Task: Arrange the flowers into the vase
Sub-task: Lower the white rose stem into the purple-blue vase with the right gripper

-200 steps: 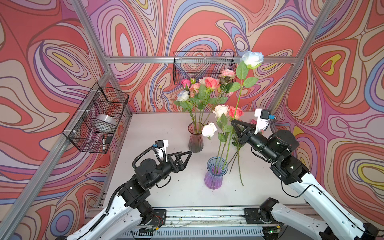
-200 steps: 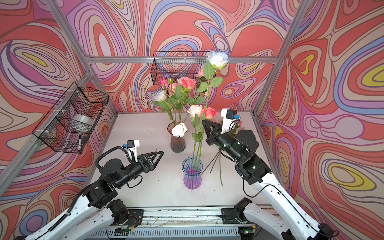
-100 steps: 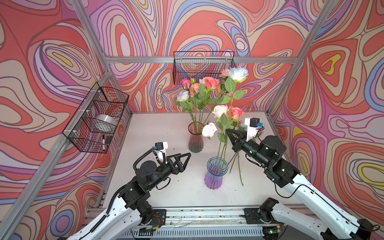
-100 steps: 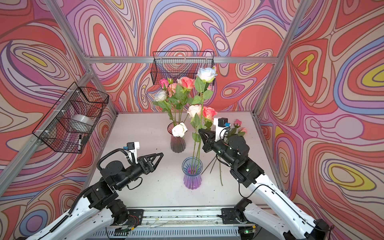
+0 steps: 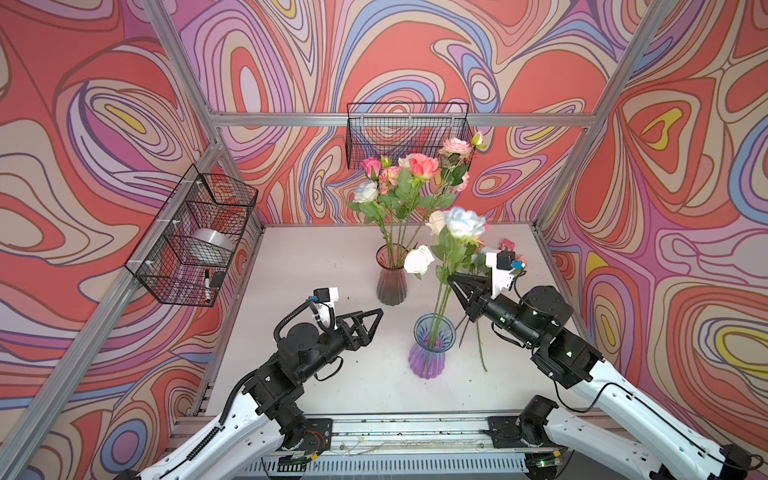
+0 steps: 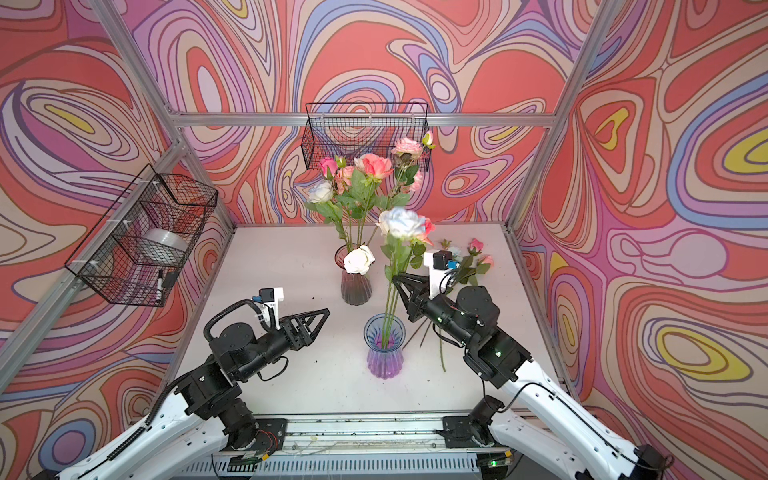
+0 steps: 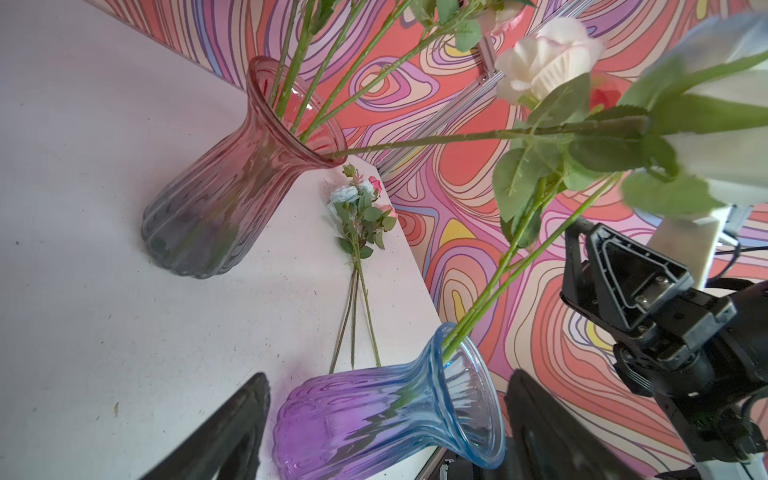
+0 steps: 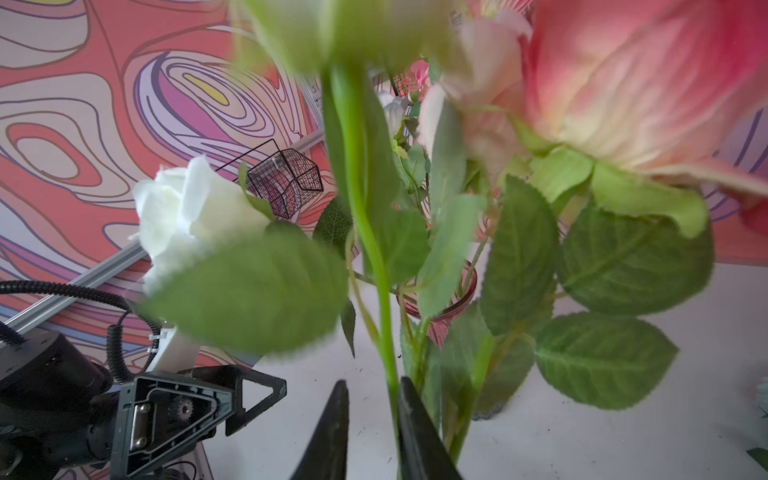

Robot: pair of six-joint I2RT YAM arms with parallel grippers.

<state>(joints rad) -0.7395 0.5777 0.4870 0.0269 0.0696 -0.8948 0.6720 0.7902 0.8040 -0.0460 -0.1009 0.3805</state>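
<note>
The pale blue rose (image 5: 464, 221) was found standing in the blue-and-purple glass vase (image 5: 428, 353). Its long stem ran nearly upright, leaned a little toward the right arm, with the head uppermost. The stem was seen between the jaws of the right gripper (image 8: 372, 390), which were parted slightly wider than it. That arm was stretched in low from the right, above the vase's mouth. The left gripper (image 5: 378, 312) was held spread wide and empty above the table (image 5: 299, 257), aimed at the vase. A few roses (image 7: 357, 208) were seen lying flat on the table.

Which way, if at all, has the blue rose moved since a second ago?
Yes: the blue rose dropped from level with the back basket to below it.
</note>
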